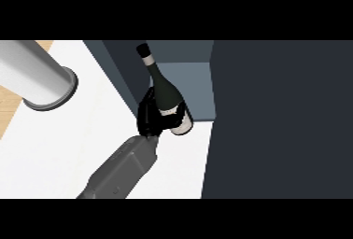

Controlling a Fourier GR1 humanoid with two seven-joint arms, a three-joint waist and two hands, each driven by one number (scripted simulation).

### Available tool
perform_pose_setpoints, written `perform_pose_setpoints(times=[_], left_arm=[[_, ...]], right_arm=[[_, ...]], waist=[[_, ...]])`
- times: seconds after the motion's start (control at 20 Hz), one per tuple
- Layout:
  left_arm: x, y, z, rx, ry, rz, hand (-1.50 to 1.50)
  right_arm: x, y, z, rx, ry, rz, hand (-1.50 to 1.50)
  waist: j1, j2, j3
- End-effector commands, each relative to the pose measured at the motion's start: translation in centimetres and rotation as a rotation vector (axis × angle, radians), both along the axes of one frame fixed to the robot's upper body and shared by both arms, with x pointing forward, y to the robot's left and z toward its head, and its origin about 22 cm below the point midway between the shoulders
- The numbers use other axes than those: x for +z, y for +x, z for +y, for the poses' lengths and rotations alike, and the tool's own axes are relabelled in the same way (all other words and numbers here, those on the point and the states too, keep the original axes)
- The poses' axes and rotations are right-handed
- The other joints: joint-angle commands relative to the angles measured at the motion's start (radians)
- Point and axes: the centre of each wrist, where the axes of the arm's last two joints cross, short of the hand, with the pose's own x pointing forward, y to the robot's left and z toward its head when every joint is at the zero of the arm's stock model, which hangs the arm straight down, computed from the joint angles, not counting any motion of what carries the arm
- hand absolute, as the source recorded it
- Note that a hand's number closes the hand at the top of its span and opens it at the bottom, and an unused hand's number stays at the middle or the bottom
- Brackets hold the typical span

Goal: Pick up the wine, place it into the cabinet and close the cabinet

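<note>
We see 1 hand (157,119), black, its fingers curled round the lower body of the wine bottle (164,91). Which of our hands it is we cannot tell. The bottle tilts, neck pointing up and away, its base at the front edge of the open cabinet (189,77). The dark cabinet door (283,116) fills the right side. A grey cylinder (34,77) stands at the left on the white counter (62,154).
</note>
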Motion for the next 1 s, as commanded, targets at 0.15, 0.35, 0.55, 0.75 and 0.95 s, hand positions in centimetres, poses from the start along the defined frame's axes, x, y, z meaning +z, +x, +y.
perform_pose_setpoints(times=[0.15,0.35,0.55,0.75,0.95], left_arm=[[1.2,3.2,0.6,0.036,0.011,-0.007,1.5],[3.7,5.5,0.3,0.052,0.004,-0.007,1.5],[4.3,6.0,0.0,0.027,0.048,0.014,1.5],[6.6,7.5,-0.7,0.045,0.07,0.027,1.5],[6.4,7.9,-0.2,0.035,0.087,0.073,1.5]], right_arm=[[-1.2,-0.1,1.3,0.028,0.002,-0.02,-1.5],[-0.6,-1.0,-0.5,0.003,-0.001,0.007,-1.5],[-0.9,0.7,1.2,0.007,0.005,0.005,-1.5],[-0.5,0.8,-0.2,0.02,0.001,-0.017,-1.5],[-2.0,-0.1,-0.3,0.035,0.003,-0.022,-1.5]], waist=[[-0.012,0.004,0.0],[-0.014,0.004,0.0],[-0.01,0.004,0.0],[-0.035,0.011,0.0],[-0.052,0.014,0.001]])
